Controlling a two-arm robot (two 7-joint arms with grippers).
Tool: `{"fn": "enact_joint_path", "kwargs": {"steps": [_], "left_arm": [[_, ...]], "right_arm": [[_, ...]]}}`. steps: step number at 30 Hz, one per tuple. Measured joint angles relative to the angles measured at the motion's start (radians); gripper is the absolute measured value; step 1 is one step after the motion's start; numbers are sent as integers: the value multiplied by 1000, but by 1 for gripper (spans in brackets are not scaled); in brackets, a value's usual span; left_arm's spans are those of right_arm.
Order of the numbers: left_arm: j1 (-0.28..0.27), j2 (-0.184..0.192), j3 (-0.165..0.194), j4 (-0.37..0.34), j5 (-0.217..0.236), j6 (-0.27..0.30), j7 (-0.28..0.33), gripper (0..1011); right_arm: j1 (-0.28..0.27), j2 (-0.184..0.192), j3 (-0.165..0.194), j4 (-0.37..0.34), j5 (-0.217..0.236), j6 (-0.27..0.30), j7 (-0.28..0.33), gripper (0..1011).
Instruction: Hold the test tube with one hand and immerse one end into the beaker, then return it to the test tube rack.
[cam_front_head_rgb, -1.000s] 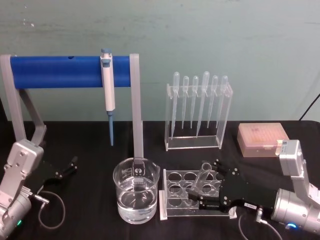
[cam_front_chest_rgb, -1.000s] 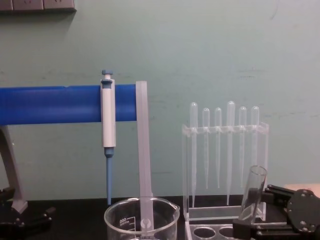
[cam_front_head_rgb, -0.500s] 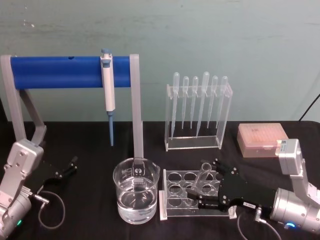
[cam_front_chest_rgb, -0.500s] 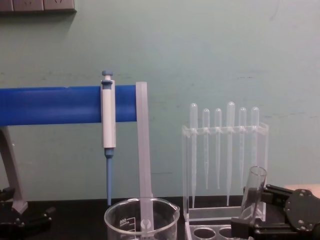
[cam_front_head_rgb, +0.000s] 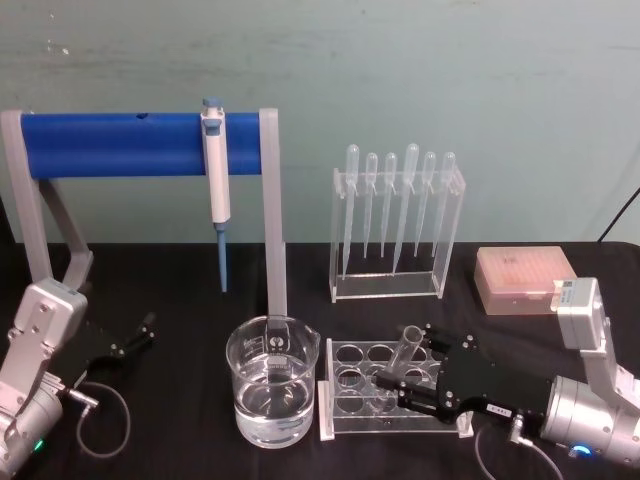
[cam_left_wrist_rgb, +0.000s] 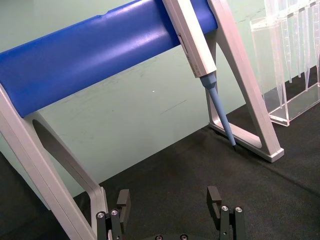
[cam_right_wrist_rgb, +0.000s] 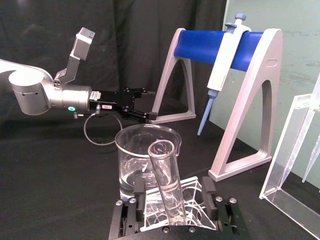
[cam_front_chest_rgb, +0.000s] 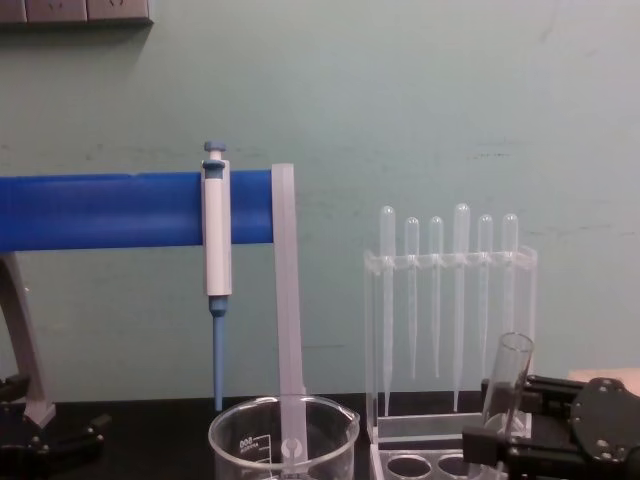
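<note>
The test tube (cam_front_head_rgb: 402, 352) leans slightly in a hole of the clear rack (cam_front_head_rgb: 340, 372), open rim up. It also shows in the right wrist view (cam_right_wrist_rgb: 167, 190) and in the chest view (cam_front_chest_rgb: 506, 385). My right gripper (cam_front_head_rgb: 408, 365) is open around it. In the right wrist view the fingers (cam_right_wrist_rgb: 207, 189) stand on either side of the glass with gaps between. The beaker (cam_front_head_rgb: 272, 385), holding water, stands just left of the rack. My left gripper (cam_left_wrist_rgb: 169, 200) rests open at the table's left (cam_front_head_rgb: 135, 335), far from both.
A white-and-blue pipettor (cam_front_head_rgb: 216, 190) hangs on the blue stand (cam_front_head_rgb: 120, 145) behind the beaker. A clear holder with several pipettes (cam_front_head_rgb: 398, 225) stands behind the rack. A pink box (cam_front_head_rgb: 525, 280) sits at the right rear.
The tube has kept its lean and height in the rack. My right gripper has begun to close. The left arm has not moved.
</note>
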Motion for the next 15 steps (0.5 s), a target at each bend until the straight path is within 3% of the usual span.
{"fn": "enact_joint_path", "kwargs": {"steps": [4, 15], "left_arm": [[0, 0, 0, 0, 0, 0, 0, 1000], [0, 0, 0, 0, 0, 0, 0, 1000]], "right_arm": [[0, 0, 0, 0, 0, 0, 0, 596], [-1, 1, 0, -1, -1, 0, 0, 274]]}}
